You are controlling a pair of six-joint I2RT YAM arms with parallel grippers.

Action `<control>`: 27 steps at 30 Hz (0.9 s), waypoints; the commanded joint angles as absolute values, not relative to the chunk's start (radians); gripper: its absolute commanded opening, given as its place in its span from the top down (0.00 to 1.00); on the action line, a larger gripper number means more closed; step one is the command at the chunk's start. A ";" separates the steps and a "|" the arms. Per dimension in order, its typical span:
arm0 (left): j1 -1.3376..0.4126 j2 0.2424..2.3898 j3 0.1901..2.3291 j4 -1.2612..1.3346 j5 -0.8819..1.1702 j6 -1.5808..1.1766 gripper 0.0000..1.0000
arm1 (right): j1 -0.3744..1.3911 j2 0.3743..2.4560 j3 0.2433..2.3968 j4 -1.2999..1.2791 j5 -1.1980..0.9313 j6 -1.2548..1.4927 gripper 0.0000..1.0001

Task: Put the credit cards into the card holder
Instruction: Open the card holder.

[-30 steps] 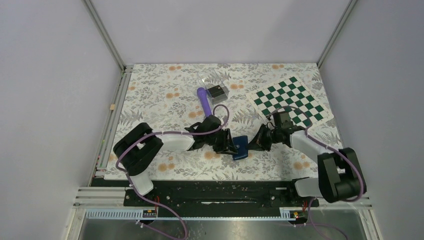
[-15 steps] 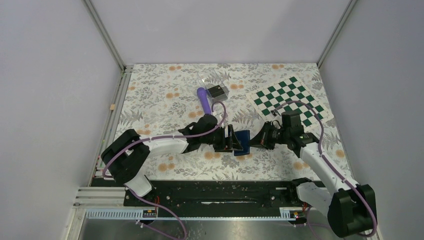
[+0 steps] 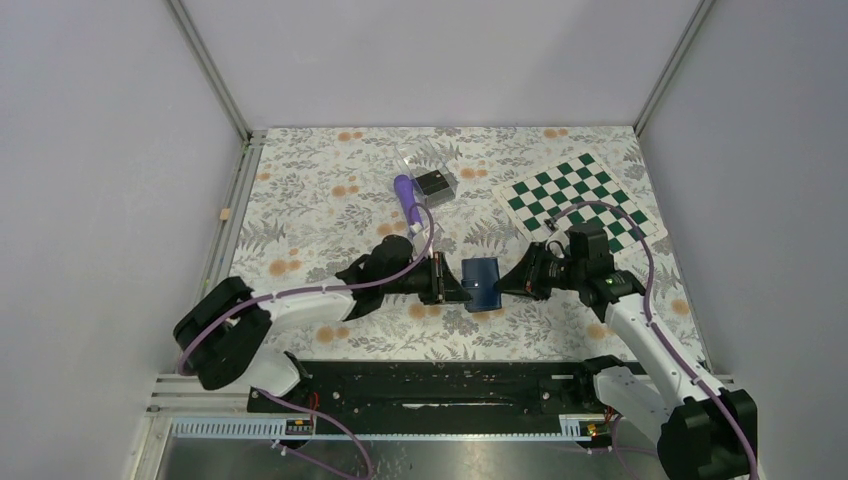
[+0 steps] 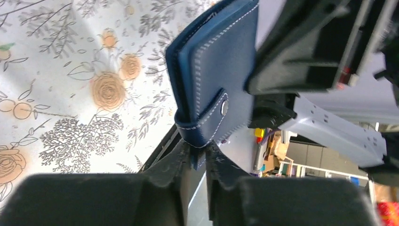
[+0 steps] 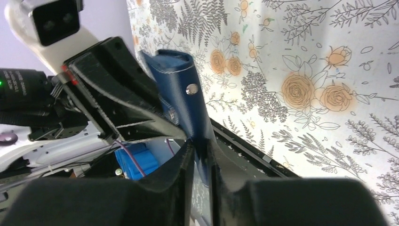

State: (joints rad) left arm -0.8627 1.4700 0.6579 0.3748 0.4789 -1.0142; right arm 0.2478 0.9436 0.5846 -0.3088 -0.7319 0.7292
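Card holder (image 4: 214, 70) is held between both arms, closed. Left gripper (image 4: 197, 149) is clenched on its lower edge, right where the snap tab (image 4: 212, 112) wraps round. The tab's fold sits between the two fingertips and the wallet body stands out beyond them. Right gripper (image 5: 200, 149) is pinched on the opposite edge, blue leather wedged between its fingers, stud showing just past the tips. The two sets of fingers face each other with only the wallet between. It is lifted clear off the floral table (image 3: 330, 190). Tab looks fastened, and no card shows in the holder. Credit cards (image 3: 433, 183): taking the dark piece at the clear box (image 3: 418, 160) for them, well apart from both grippers and untouched. Judgement: early stage. The holder is secured but not opened. Unsnapping, picking up the cards and sliding them in all remain.
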 commanded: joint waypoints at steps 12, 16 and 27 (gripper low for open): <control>-0.873 1.207 0.632 0.448 0.530 -0.991 1.00 | 0.253 0.906 0.514 0.080 -0.988 0.893 0.39; -0.872 1.195 0.642 0.421 0.520 -0.984 0.91 | 0.254 0.906 0.471 0.269 -1.076 1.014 0.91; -0.939 1.267 1.031 -0.394 0.071 -0.744 0.15 | 0.256 0.812 0.673 -0.431 -0.855 0.610 1.00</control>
